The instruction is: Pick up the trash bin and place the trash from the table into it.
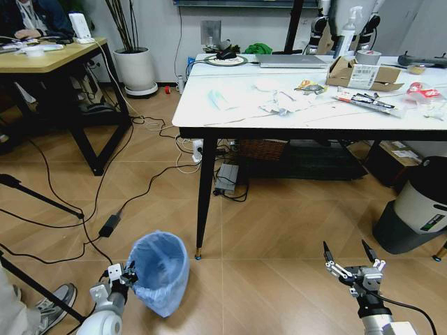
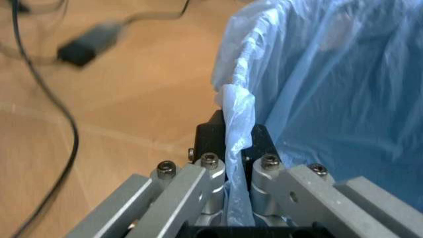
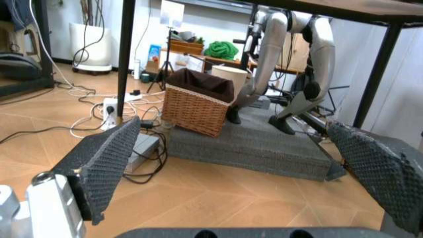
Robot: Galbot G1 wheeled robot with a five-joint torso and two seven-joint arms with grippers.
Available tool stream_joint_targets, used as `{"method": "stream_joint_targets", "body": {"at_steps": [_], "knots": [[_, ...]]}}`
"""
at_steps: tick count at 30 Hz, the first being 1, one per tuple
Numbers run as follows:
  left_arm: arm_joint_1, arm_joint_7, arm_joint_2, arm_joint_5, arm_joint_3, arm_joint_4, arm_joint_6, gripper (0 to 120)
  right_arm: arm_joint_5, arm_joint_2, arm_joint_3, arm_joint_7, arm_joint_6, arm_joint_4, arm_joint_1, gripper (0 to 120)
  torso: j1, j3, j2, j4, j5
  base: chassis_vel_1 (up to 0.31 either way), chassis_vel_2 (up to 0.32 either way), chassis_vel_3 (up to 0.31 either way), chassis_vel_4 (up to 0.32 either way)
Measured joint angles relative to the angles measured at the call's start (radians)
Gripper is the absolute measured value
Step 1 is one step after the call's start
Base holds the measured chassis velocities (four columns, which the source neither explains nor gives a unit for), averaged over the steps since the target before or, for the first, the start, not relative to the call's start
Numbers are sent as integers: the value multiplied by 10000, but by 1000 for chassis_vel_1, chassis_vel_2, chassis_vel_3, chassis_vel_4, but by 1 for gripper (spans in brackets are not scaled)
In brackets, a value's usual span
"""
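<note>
While the small round bin lined with a crinkly translucent light-blue plastic bag [image 1: 160, 271] stands on the tan wood-look floor [image 1: 279, 244] just in front of the bench's near-left black leg, the left end effector [image 1: 123, 274] is pressed against its left rim; in the left wrist view the fingers [image 2: 264, 144] are closed together on a gathered fold of the blue bag at the bin's rim [image 2: 237, 114]. The right end effector [image 1: 351, 261] hovers low over the floor to the right of the bin and well apart from it; its 2 dark, textured fingers [image 3: 106, 163] are spread wide, with nothing between them. The large rectangular white marble-look bench [image 1: 209, 112] carries the litter along its far and right part: a torn brown cardboard box [image 1: 363, 73] near the far right edge, crumpled white tissues and wrappers [image 1: 283, 101] toward the middle, a colourful wrapper [image 1: 311, 86] beside them, and a red and white piece [image 1: 422, 91] at the right edge. A silver laptop [image 1: 293, 61] lies at the far edge; a white-and-black cylinder with a grey base [image 1: 415, 209] stands on the floor by the bench's near side, at the right.
</note>
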Motion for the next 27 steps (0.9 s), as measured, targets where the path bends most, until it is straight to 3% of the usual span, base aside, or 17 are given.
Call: {"method": "stream_joint_targets", "body": {"at_steps": [5,8,10,15,20,27], "knots": [[1283,721,75,357,-641,-1748,-285,0,-19,-198,-38,0,-53,102,-36,100,0,-1,0,3,-2,0,0,0,0],[1773,944,119,488,-820,-2380,-520,0,-26,-279,-41,0,-55,102,-53,100,0,-1,0,1,-2,0,0,0,0],[2705,1264,151,721,-1083,-3365,-889,0,-25,-415,-56,0,-56,71,-93,100,-1,-1,0,3,0,0,0,0,0],[3747,1478,196,853,-1264,-4498,-1231,0,-21,-600,-96,0,-58,4,-102,100,-1,-1,0,3,0,0,0,0,0],[4419,1347,344,587,-1242,-5400,-1239,0,-22,-733,-154,0,-64,-34,-118,100,-1,-2,0,2,0,0,0,0,0],[5163,346,749,-152,-653,-6463,-495,0,-20,-959,-184,3,-64,-136,-165,100,-1,-1,1,2,-1,0,0,0,0]]}}
